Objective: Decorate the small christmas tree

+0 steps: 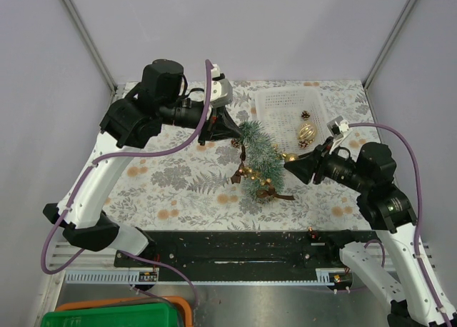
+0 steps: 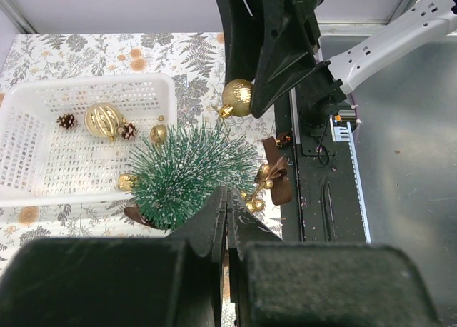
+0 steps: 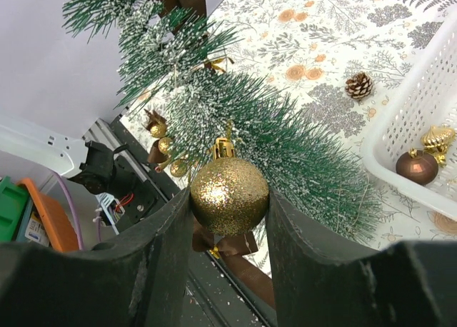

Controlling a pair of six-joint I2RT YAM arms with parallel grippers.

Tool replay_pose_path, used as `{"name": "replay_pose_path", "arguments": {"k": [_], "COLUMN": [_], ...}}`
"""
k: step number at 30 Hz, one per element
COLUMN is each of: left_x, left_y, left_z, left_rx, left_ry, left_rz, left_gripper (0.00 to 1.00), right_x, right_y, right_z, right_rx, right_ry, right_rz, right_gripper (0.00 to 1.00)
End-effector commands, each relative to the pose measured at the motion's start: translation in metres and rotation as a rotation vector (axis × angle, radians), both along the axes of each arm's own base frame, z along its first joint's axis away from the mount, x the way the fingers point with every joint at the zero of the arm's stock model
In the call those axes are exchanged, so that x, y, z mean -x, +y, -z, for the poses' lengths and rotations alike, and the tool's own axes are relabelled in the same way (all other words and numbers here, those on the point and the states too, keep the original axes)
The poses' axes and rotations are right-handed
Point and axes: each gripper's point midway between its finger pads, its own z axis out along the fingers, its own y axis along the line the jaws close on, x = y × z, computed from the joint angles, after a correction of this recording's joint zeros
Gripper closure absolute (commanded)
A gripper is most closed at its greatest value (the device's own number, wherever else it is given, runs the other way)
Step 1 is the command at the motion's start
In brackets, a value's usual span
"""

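The small christmas tree [image 1: 258,156] stands mid-table beside the white basket, with frosted green bristles, brown ribbon bows and gold berries [image 2: 265,178]. It also shows in the left wrist view [image 2: 186,173] and the right wrist view [image 3: 285,134]. My right gripper [image 3: 228,196] is shut on a gold glitter ball [image 3: 229,195] and holds it against the tree's near-right side [image 1: 290,156]. My left gripper [image 2: 228,193] is shut with its tips in the tree's upper bristles [image 1: 234,136]; what it pinches is hidden.
The white basket [image 1: 268,102] behind the tree holds a ribbed gold ornament [image 2: 103,120], pine cones [image 2: 66,120] and a brown ball [image 3: 417,166]. One pine cone [image 3: 359,86] lies on the leaf-print cloth. A black rail [image 1: 235,245] runs along the near edge.
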Motion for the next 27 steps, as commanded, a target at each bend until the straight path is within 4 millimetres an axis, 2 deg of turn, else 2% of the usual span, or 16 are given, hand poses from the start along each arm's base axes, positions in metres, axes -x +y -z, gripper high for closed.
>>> {"name": "replay_pose_path", "arguments": {"k": [1,6,14,20,27], "left_x": [0.005,0.006,0.006,0.006,0.007], "left_y": [-0.006,-0.008,-0.007,-0.006,-0.006], "left_z": [-0.013,-0.014,-0.015,-0.015,-0.016], "left_rx": [0.045,0.047,0.049,0.048,0.051], "left_ry": [-0.021,-0.022,-0.027,-0.027,-0.031], "left_rz": [0.043,0.051,0.047,0.044,0.044], "left_gripper": [0.98,0.98,0.98,0.98,0.98], "right_x": [-0.010,-0.016,-0.033,-0.039,-0.036], "right_y": [0.001,0.002,-0.009,-0.007,-0.003], "right_z": [-0.023,-0.016,0.003,0.024,0.034], "right_rx": [-0.016,-0.019,-0.007,-0.017,-0.052], "right_ry": [-0.094,-0.085,-0.023,0.059,0.098], "right_rz": [0.007,0.018,0.135,0.154,0.142], "right_gripper": [0.55,0.54,0.52,0.51,0.35]}}
